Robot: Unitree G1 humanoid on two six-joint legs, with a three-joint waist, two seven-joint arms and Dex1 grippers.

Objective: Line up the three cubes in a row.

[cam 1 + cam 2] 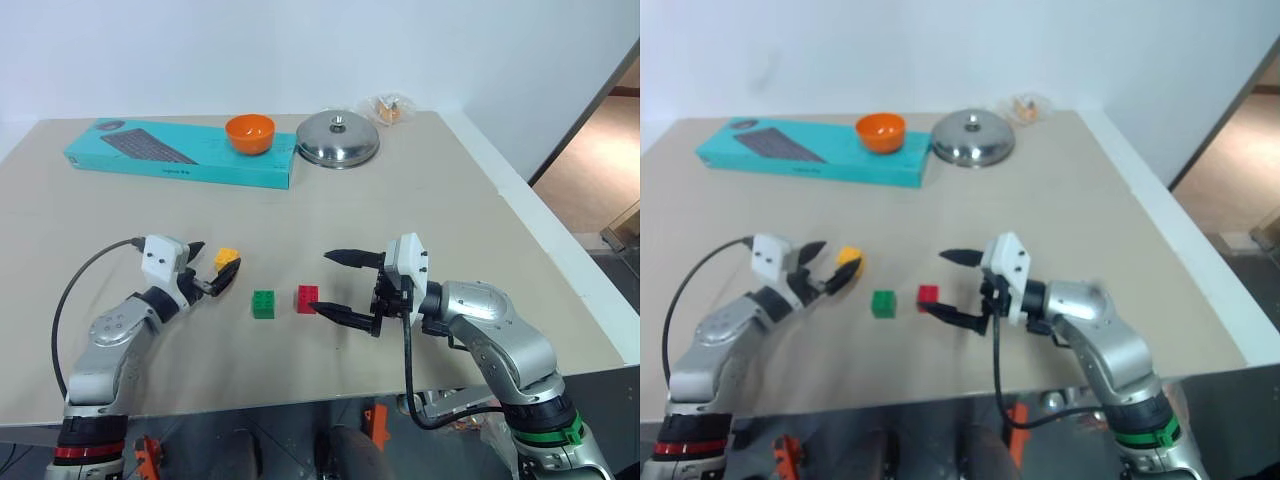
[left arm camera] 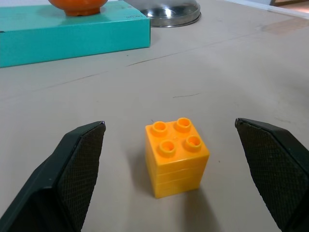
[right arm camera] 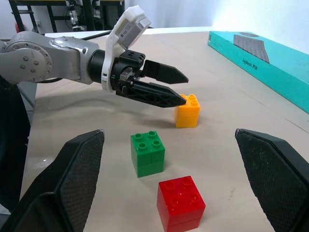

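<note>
Yellow cube (image 1: 227, 260): sat on the counter (image 1: 420, 210), up and to the left of the other two, off their line. It stood upright, studs up, touching nothing.
Green cube (image 1: 263, 303): rested just left of the red one, a small gap between them.
Red cube (image 1: 307, 298): rested beside the green, the two already forming a short row running left to right across the counter.
Left gripper (image 1: 212, 268): you had its fingers spread wide, holding nothing. The left wrist view showed the yellow cube centred in the gap between the two fingers, a little ahead of the tips and clear of both.
Right gripper (image 1: 343, 287): fingers stood wide apart and empty, pointing toward the robot's left. The red cube lay just off the lower fingertip; whether they touched could not be told.
Nearer arm: the left, by a clear margin, for the yellow cube; the right sat closest to the red.
Key relation: yellow lay straight ahead of the left gripper, between its fingers, and needed to come down and toward the green cube's left side to join the row.
Judgement: you looked set to close on yellow next; a square grip on its flat sides should hold well.
Background: teal box (image 1: 180, 152) with the orange bowl (image 1: 249, 133) on it, and steel lid (image 1: 338, 138) right beside it, sat at the far edge.
</note>
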